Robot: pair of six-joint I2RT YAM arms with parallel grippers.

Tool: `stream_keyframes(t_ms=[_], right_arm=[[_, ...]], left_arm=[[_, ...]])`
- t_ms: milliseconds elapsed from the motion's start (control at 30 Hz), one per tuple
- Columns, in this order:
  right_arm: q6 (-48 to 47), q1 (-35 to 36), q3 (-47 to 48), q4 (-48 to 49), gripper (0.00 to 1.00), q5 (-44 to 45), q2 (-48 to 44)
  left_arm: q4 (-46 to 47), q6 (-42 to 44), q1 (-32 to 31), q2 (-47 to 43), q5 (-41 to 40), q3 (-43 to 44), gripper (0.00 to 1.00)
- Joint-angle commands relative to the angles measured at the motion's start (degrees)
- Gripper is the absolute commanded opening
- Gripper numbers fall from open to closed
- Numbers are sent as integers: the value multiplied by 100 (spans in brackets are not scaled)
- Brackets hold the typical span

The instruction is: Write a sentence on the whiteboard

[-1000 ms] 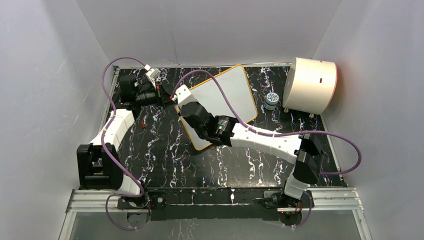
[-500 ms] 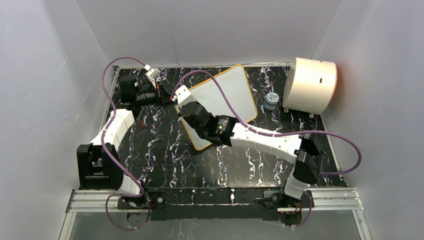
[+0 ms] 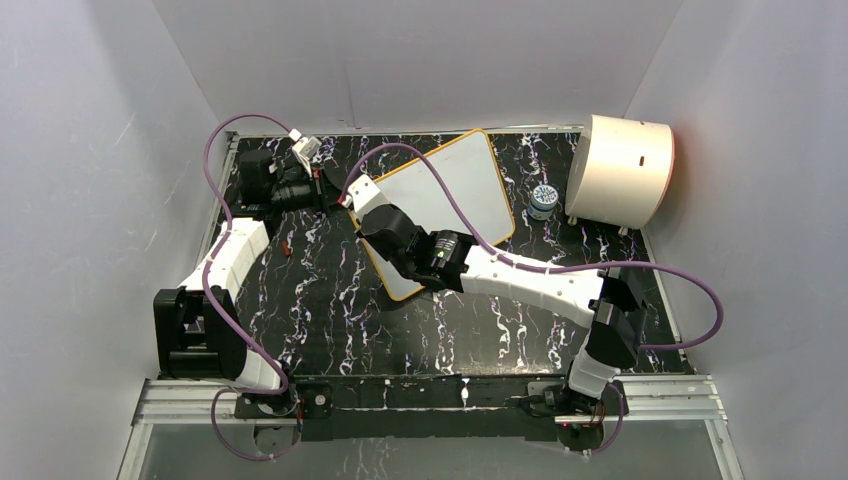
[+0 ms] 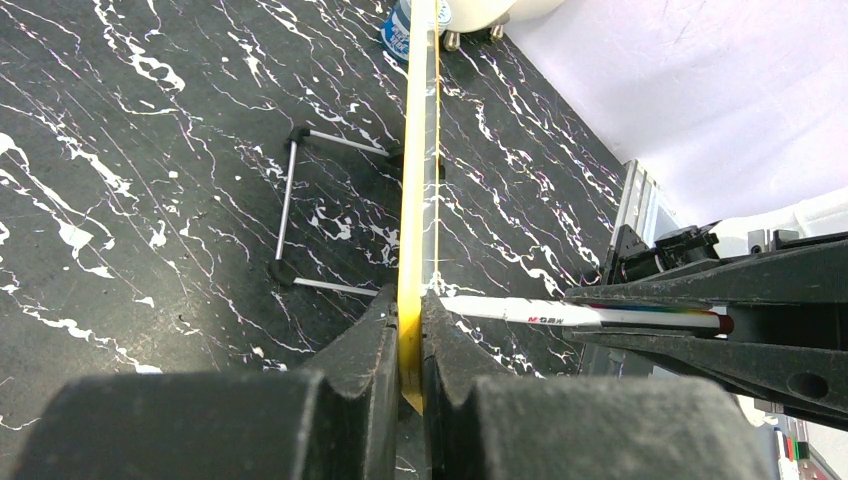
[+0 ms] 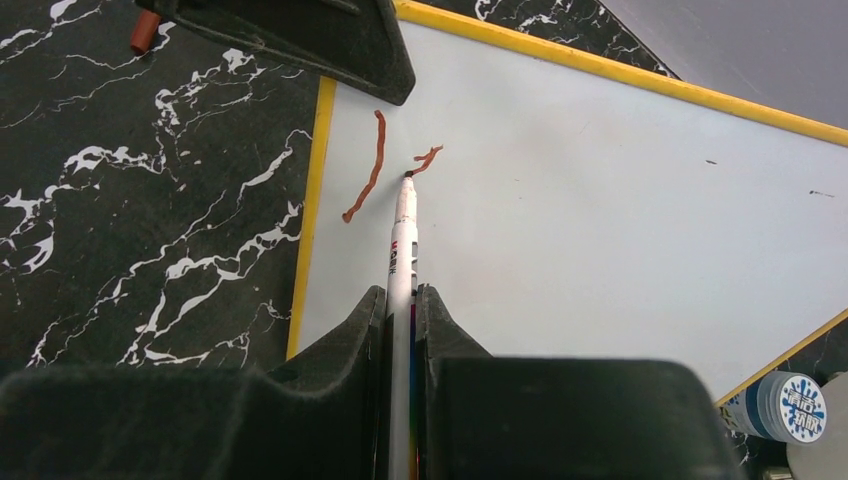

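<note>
The left gripper [image 4: 405,312] is pinching the yellow rim of the whiteboard [image 5: 600,220], which is standing propped on the mat [image 4: 170,180]. The right gripper [image 5: 402,300] is clamping a marker [image 5: 403,225], its tip touching the board at the first red strokes of the sentence [image 5: 366,178].

The left gripper [image 4: 405,300] pinches the whiteboard [image 4: 415,150] by its yellow rim, one finger pressed against each face. The board is seen edge-on, running straight away from the jaws to the top of the view. Just right of the jaws a white marker [image 4: 500,310] lies crosswise with its tip at the board's right face, clamped between the right gripper's [image 4: 580,316] black fingers. Ahead and left of the jaws, a wire stand [image 4: 288,210] rests on the black marbled mat [image 4: 150,200], with both its ends reaching the board. A small blue-and-white jar [image 4: 398,22] sits by the board's far end.
</note>
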Motion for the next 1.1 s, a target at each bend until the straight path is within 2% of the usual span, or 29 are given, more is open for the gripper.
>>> stream_keyframes(t_ms=[0,1067], right_arm=[[82,-31,306,32,0,-133,5],[115,-31,247,3,0,-451,12]], left_arm=[[-637,348,-226,58,71,-99,0],[-647,357,-235,75,68,-100,0]])
